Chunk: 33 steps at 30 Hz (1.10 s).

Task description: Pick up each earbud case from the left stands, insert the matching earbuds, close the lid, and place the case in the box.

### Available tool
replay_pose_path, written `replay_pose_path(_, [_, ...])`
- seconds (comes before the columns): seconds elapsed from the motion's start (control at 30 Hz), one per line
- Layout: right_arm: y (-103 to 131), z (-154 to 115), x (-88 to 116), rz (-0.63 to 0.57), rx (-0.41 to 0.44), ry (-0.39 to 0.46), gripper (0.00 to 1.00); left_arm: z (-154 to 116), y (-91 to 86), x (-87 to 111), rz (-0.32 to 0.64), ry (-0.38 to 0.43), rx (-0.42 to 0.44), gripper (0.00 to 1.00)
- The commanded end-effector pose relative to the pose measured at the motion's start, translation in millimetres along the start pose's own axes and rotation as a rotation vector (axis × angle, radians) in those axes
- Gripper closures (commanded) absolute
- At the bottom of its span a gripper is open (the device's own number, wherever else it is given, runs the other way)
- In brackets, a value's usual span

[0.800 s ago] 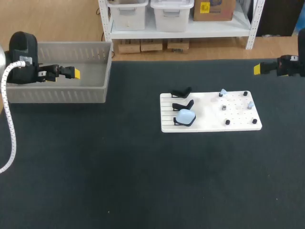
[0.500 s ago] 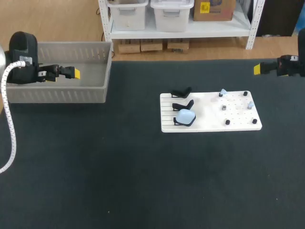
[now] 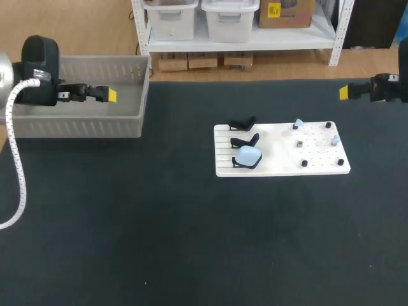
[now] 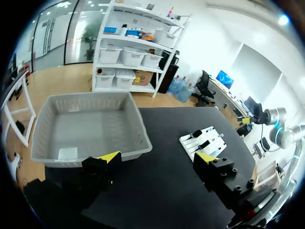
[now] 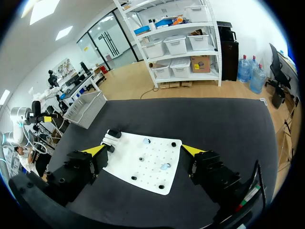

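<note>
Three black stands (image 3: 244, 140) are lined up along the left part of a white board (image 3: 280, 162), which lies flat on the dark table (image 3: 191, 242). A light-blue case (image 3: 248, 155) is seated on the nearest stand. Two pale-blue earbuds (image 3: 298, 123) are set on the right part of the board, one by its far edge and one closer to its right edge. A few black pegs (image 3: 305, 164) are dotted around them.

A grey box (image 3: 76, 125) is placed at the table's far left corner, well apart from the board. The left gripper (image 4: 157, 158) is held over the box toward its near side. Its fingers are spread wide and nothing is gripped. In the left wrist view the box is seen ahead of the fingers, and a white slip (image 4: 67, 153) lies on its floor.

The right gripper (image 5: 143, 150) is held at the table's far right edge, apart from the board. Its fingers are likewise spread and nothing is gripped. In the right wrist view the board is seen ahead, framed between the two yellow tips.
</note>
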State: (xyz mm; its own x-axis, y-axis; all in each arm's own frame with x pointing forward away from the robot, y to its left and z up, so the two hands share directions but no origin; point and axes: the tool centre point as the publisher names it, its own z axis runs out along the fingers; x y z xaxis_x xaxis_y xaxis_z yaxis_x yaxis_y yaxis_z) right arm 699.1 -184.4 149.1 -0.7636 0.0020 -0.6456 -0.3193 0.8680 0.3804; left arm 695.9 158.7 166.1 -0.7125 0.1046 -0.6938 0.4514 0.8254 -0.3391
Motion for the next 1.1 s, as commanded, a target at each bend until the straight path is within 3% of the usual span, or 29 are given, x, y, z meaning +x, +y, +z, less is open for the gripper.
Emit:
replay_pose_path(0.03, [0, 0, 0, 0.000, 0.000, 0.001, 0.00, 2, -7.8, 3.2, 0.178, -0.076, 0.246, 0.00])
replay_pose_path(0.3, [0, 0, 0, 0.000, 0.000, 0.001, 0.00, 22, -42.0, 9.5, 0.484, -0.048, 0.480, 0.00])
replay_pose_path(0.5, [0, 0, 0, 0.000, 0.000, 0.001, 0.00, 37, -56.6, 16.0, 0.626, -0.059, 0.560, 0.00])
replay_pose_path(0.6, [0, 0, 0, 0.000, 0.000, 0.001, 0.00, 42, -60.6, 17.9, 0.667, -0.068, 0.609, 0.00])
replay_pose_path(1.1, [0, 0, 0, 0.000, 0.000, 0.001, 0.00, 42, -61.4, 17.3, 0.672, -0.080, 0.606, 0.00])
